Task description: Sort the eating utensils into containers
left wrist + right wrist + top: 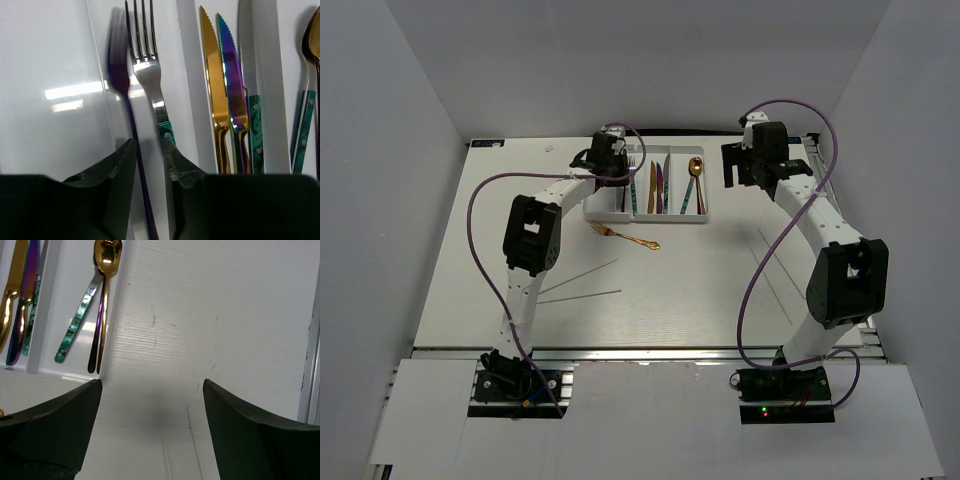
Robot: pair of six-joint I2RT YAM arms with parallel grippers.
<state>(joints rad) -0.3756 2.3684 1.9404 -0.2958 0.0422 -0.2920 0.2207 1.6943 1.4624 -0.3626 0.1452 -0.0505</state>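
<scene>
While your left end effector [150,146] hangs over the white plastic tray [189,60], its fingers sit a little apart, with the shiny teal-handled fork [150,85] and the thin purple fork [120,75] between them. Your right end effector [152,405] is spread wide above the desk [225,315]. Only the top view shows a gold fork [625,238] outside the tray.

White, faintly grained counter [700,290], seen from above. A white divided tray [650,220] rests flat on it toward the far edge. Just before the tray's near wall, a gold fork [625,238] lies aslant on the bare surface, apart from the tray. Thin grey lines [582,294] cross the counter left of centre.
</scene>
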